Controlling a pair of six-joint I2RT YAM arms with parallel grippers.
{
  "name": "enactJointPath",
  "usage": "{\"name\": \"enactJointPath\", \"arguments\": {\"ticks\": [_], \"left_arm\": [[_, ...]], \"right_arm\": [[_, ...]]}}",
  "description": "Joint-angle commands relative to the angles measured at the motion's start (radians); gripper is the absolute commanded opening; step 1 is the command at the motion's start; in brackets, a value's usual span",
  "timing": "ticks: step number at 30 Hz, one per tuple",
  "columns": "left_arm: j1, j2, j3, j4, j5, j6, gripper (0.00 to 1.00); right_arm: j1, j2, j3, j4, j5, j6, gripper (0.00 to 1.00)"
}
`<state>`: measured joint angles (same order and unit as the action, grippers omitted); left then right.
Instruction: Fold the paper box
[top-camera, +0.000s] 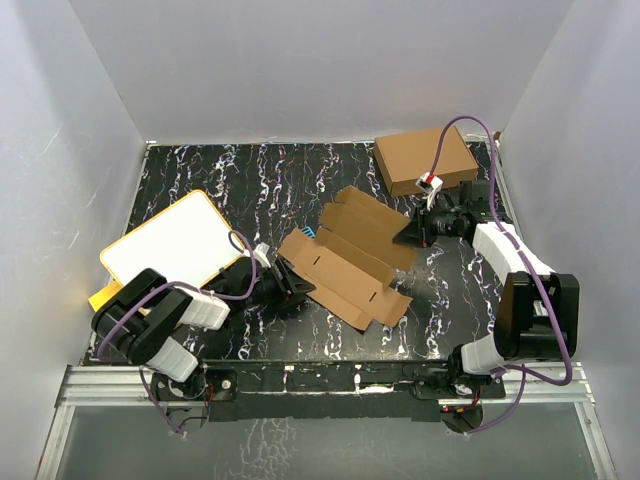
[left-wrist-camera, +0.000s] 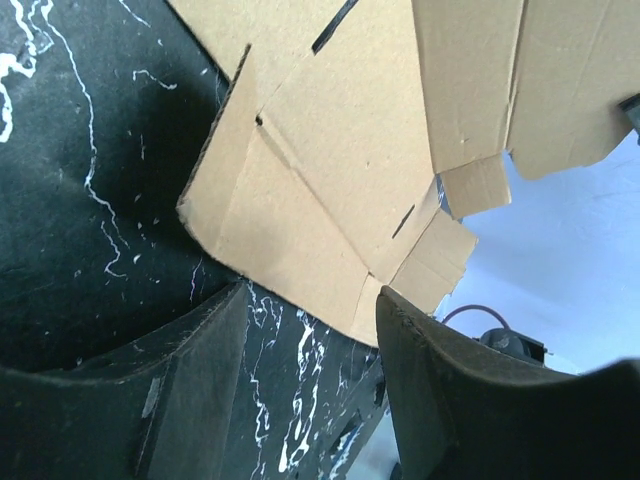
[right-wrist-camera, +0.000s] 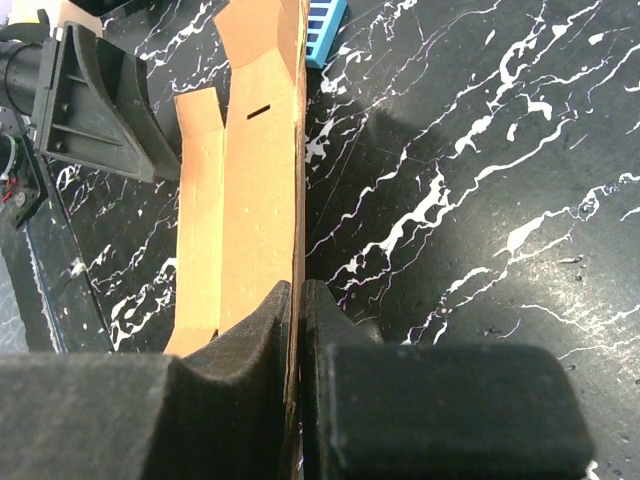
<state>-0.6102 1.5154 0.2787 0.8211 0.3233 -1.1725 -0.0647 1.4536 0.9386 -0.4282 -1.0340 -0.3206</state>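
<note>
Two grippers are attending one box, which is lying partly folded, central on the counter. Nearest, the left gripper is standing open just beside its left flap, holding nothing. Farther on, the right gripper is pinching a raised panel edge. Judgement: light sheet, stiff between creases, hinging at them; take panel edges, not tabs.

Soft, even white light fills the walled space, the paper box throws only a faint shadow on the dark table, and both wrist views go blurry close to the lens.
</note>
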Motion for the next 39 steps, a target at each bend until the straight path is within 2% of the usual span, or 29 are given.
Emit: {"name": "enactJointPath", "arguments": {"ticks": [1, 13, 32, 39], "left_arm": [[-0.017, 0.028, -0.021, 0.047, -0.077, -0.024, 0.54], [-0.030, 0.024, -0.011, 0.142, -0.066, 0.000, 0.50], [-0.047, -0.046, 0.028, 0.082, -0.107, 0.031, 0.41], [-0.050, -0.046, 0.045, 0.056, -0.120, 0.031, 0.40]], "right_arm": [[0.003, -0.009, -0.009, 0.049, 0.001, -0.021, 0.08], [0.006, 0.005, -0.012, 0.042, -0.015, -0.026, 0.08], [0.028, 0.016, -0.012, 0.036, -0.014, -0.032, 0.08], [0.029, 0.013, -0.012, 0.034, -0.033, -0.037, 0.08]]}}
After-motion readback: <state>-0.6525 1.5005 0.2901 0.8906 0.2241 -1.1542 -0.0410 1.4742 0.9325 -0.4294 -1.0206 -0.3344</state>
